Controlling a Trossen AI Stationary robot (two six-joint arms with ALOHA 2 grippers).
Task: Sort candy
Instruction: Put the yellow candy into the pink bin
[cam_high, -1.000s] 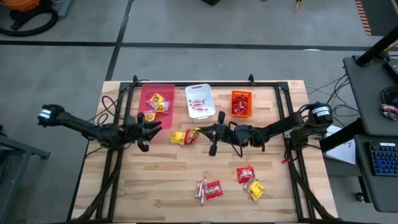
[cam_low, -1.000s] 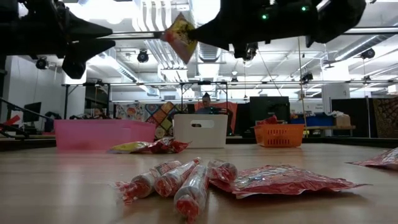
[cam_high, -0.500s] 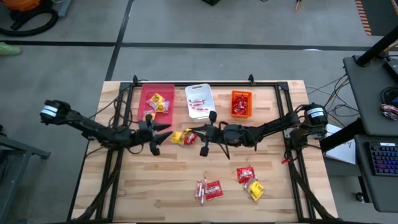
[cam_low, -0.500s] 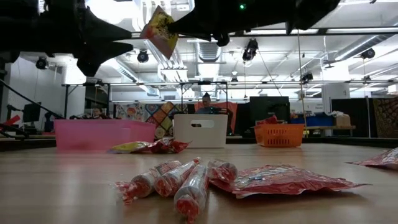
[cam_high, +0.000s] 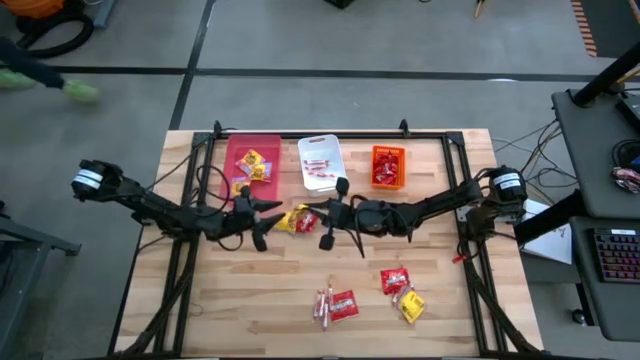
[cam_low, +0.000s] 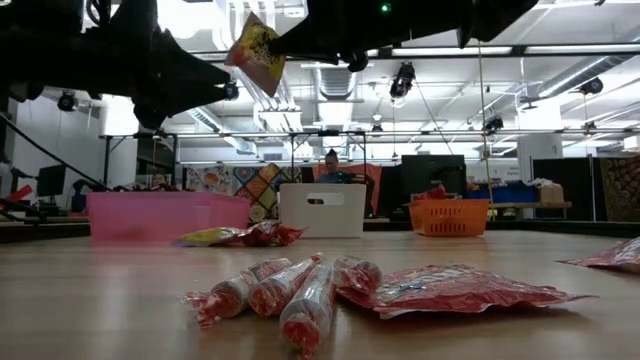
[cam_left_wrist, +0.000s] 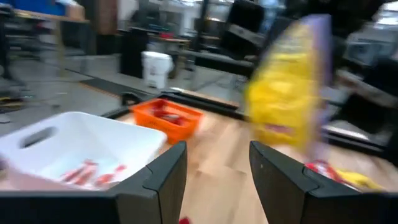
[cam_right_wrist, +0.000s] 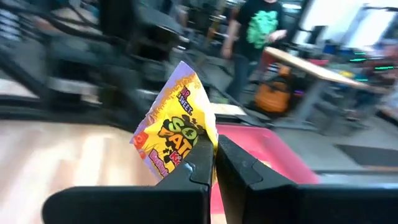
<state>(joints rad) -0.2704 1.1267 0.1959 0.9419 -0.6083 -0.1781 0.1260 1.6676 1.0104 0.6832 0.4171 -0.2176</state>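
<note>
our right gripper (cam_right_wrist: 213, 163) pinches yellow packet (cam_right_wrist: 176, 134) by edge, lifted mid-table so it hangs clear. our left gripper (cam_left_wrist: 214, 171) faces it, fingers spread, empty, likely set for handover toward pink bin (cam_high: 255, 150). other candy (cam_high: 335, 303) lies on table (cam_high: 250, 300).

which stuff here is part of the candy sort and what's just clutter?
Job:
- yellow packet pinched in the right gripper, held above the table
- left gripper, open, close by it
- loose candy near the table's front
- pink bin, white bin, orange bin

Lying about:
- keyboard on the side desk
- cables
- person in the room behind
</note>
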